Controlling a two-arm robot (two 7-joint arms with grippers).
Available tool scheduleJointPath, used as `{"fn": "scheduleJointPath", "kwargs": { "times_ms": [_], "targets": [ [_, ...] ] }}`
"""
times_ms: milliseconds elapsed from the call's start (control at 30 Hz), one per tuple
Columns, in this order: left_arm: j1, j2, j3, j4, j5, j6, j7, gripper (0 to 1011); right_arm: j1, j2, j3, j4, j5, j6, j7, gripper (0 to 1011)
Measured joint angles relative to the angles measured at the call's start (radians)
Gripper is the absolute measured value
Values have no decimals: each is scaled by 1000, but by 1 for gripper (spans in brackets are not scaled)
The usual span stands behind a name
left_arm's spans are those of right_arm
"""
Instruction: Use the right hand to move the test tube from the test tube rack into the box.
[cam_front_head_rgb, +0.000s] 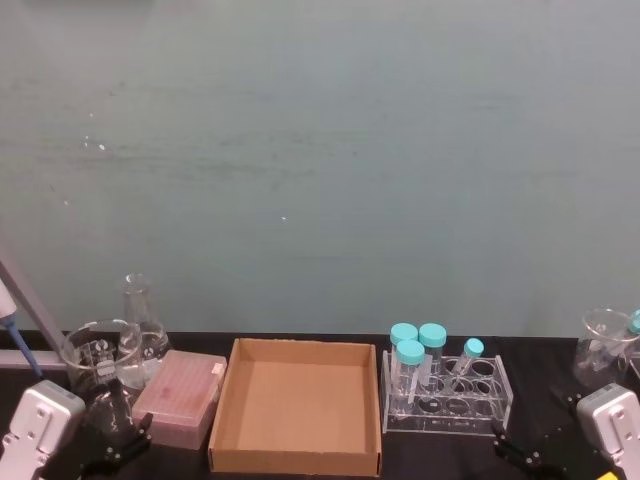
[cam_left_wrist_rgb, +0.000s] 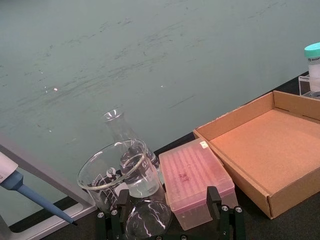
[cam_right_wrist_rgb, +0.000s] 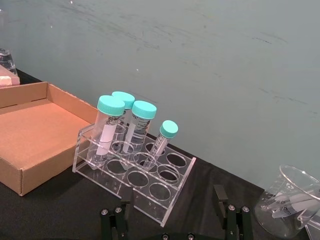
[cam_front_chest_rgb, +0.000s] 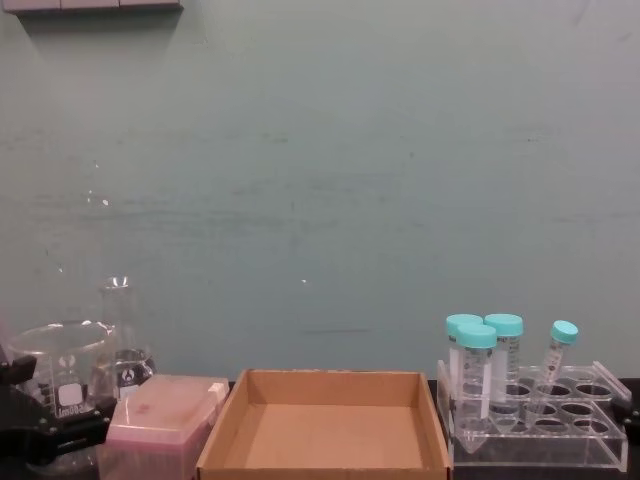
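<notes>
The slim test tube (cam_front_head_rgb: 468, 358) (cam_right_wrist_rgb: 163, 139) (cam_front_chest_rgb: 555, 356) with a small teal cap leans in a middle-column hole of the clear test tube rack (cam_front_head_rgb: 450, 412) (cam_right_wrist_rgb: 131, 186) (cam_front_chest_rgb: 540, 442). Just left of the rack lies the brown cardboard box (cam_front_head_rgb: 226, 400) (cam_left_wrist_rgb: 272, 145) (cam_right_wrist_rgb: 30, 135) (cam_front_chest_rgb: 320, 462), with nothing inside. My right gripper (cam_front_head_rgb: 520, 452) (cam_right_wrist_rgb: 175, 226) sits open at the near right, low and in front of the rack, apart from it. The left gripper (cam_front_head_rgb: 120, 445) (cam_left_wrist_rgb: 167, 226) rests open at the near left, by the glassware.
Three wider teal-capped tubes (cam_front_head_rgb: 415, 350) (cam_right_wrist_rgb: 122, 120) stand in the rack's left holes. A pink plastic box (cam_front_head_rgb: 180, 395) (cam_left_wrist_rgb: 195, 180), a beaker (cam_front_head_rgb: 100, 355), a conical flask (cam_front_head_rgb: 140, 320) and a pipette (cam_left_wrist_rgb: 20, 185) crowd the left. Another beaker (cam_front_head_rgb: 605, 345) (cam_right_wrist_rgb: 290, 200) stands far right.
</notes>
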Motion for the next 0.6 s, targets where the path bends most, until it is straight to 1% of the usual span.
{"fn": "scheduleJointPath", "kwargs": {
  "times_ms": [600],
  "targets": [
    [0,0,0,0,0,0,0,1000,0,0,0,0,0,0,0,1002]
  ]
}}
